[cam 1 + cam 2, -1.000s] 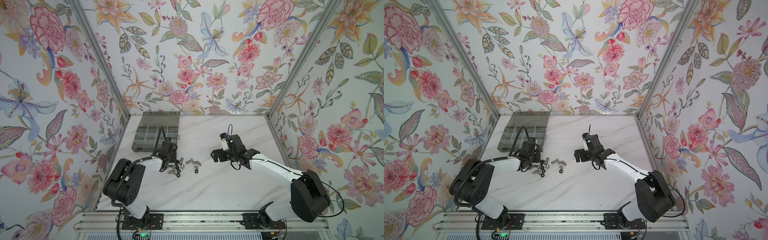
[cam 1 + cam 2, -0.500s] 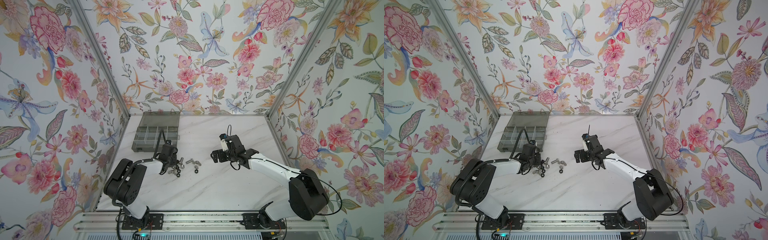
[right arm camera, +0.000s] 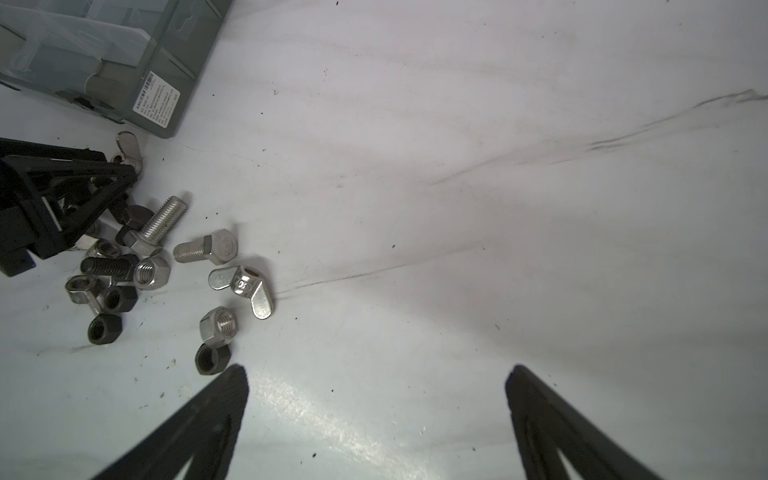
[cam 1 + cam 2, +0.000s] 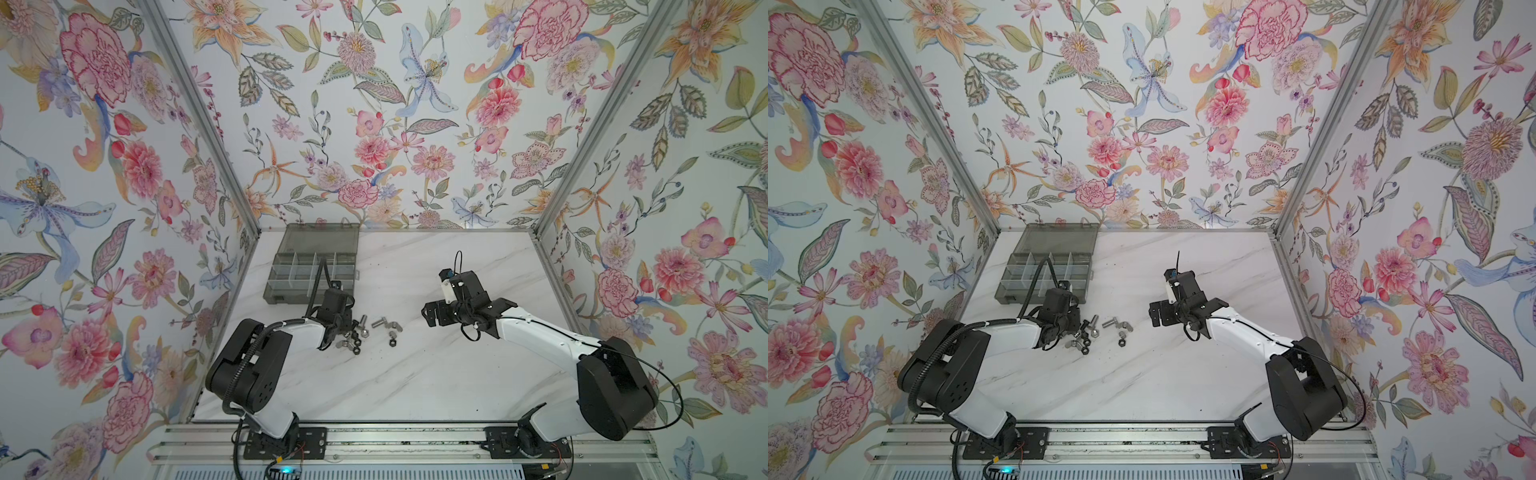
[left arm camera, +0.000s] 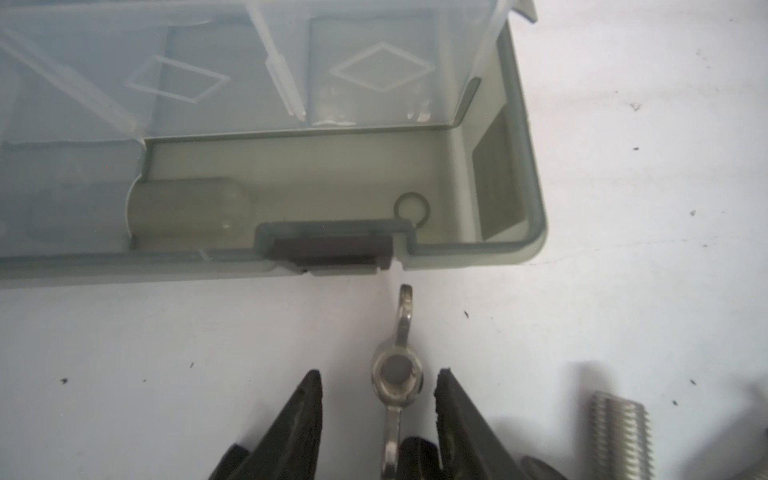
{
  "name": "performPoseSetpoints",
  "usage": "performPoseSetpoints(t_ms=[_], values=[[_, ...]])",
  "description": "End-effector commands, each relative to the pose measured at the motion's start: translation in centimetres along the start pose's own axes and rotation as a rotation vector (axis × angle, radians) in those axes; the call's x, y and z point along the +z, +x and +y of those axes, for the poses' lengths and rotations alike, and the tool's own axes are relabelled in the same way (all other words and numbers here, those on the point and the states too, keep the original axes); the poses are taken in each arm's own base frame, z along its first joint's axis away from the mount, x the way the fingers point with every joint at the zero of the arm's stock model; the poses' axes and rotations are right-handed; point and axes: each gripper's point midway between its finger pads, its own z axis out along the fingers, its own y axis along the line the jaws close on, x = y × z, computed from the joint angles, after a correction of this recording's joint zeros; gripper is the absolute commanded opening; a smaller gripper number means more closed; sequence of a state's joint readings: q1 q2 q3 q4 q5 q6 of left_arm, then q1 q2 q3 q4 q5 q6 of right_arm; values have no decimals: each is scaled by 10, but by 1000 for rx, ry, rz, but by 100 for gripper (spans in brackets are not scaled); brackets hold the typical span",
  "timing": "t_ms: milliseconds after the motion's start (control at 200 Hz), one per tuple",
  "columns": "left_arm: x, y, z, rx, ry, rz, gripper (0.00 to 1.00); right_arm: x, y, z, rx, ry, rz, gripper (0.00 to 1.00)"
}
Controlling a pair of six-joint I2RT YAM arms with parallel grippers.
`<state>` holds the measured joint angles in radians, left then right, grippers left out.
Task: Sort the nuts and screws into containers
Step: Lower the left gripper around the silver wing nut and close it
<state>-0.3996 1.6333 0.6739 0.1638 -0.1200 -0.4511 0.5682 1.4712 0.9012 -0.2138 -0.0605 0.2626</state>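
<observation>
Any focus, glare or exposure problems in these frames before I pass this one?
Left wrist view: washed out, the box hazy, the wing nut slightly soft. Right wrist view: sharp on the bolts, a soft glare patch on the table. Both top views: evenly lit, sharp.

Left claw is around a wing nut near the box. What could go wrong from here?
1. The left claw straddles the wing nut with gaps on both sides, nearer one finger; closing on its rounded hub could twist it or squirt it out.
2. A silver bolt lies close beside the claw; a sideways correction might nudge it.
3. The organiser box wall stands just ahead; a low carry might clip its rim.
</observation>
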Motion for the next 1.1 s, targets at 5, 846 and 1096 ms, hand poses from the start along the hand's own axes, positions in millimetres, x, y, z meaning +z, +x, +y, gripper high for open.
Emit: performPoseSetpoints(t_ms=[5, 846, 1096], values=[[4, -6, -3, 31, -11, 3, 47, 1, 10, -1, 6, 8, 23, 99], [7, -9, -10, 72, 23, 57, 32, 4, 15, -3, 8, 16, 38, 99], [4, -9, -13, 75, 38, 73, 30, 4, 14, -3, 10, 15, 37, 99]])
